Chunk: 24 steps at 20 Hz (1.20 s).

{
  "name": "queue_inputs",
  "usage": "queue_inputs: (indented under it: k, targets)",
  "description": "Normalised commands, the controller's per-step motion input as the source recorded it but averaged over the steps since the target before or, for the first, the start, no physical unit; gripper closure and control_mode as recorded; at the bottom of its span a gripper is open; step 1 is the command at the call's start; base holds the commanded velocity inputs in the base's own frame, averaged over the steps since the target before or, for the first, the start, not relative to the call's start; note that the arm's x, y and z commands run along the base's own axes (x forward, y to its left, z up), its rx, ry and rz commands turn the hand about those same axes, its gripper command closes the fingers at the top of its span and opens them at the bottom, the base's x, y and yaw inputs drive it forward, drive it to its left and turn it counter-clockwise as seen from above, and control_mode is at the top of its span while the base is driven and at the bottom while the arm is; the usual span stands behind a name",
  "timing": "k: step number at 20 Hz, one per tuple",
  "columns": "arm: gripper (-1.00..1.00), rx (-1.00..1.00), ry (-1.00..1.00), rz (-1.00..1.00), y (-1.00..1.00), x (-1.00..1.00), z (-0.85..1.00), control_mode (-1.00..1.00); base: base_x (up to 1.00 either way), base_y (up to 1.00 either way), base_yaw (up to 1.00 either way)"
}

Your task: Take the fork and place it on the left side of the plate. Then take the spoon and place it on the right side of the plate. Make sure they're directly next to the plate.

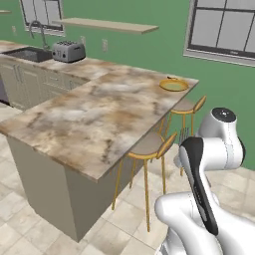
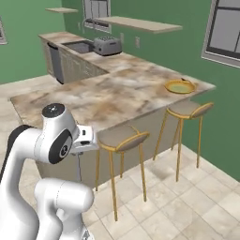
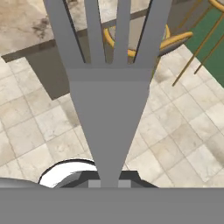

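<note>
Across the marble counter (image 1: pixel 99 114) the yellow plate (image 1: pixel 174 85) sits near the far corner, toward one o'clock of the left base view, so the gripper (image 3: pixel 109 181), clamped on the fork (image 3: pixel 109 109) (tines forward), should carry it level to the plate's left edge.

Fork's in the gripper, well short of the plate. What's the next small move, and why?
Probably carry the fork up over the counter toward the left side of the plate. The gripper is shut on the fork's handle with the tines pointing out ahead, low beside the stools, while the plate sits at the counter's far corner.
</note>
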Motion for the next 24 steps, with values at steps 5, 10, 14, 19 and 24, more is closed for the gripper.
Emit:
queue_inputs:
  k: [5, 10, 14, 19, 24]
  targets:
    - [1.00, 0.00, 0.00, 0.00, 0.00, 0.00, 0.00, 1.00, 0.43, -1.00, 0.30]
    - [1.00, 0.00, 0.00, 0.00, 0.00, 0.00, 0.00, 1.00, 0.38, -1.00, 0.30]
    - [1.00, 0.00, 0.00, 0.00, 0.00, 0.00, 0.00, 1.00, 0.38, -1.00, 0.29]
    - [1.00, 0.00, 0.00, 0.00, 0.00, 0.00, 0.00, 1.00, 0.37, -1.00, 0.28]
    - [1.00, 0.00, 0.00, 0.00, 0.00, 0.00, 0.00, 1.00, 0.39, -0.98, 0.26]
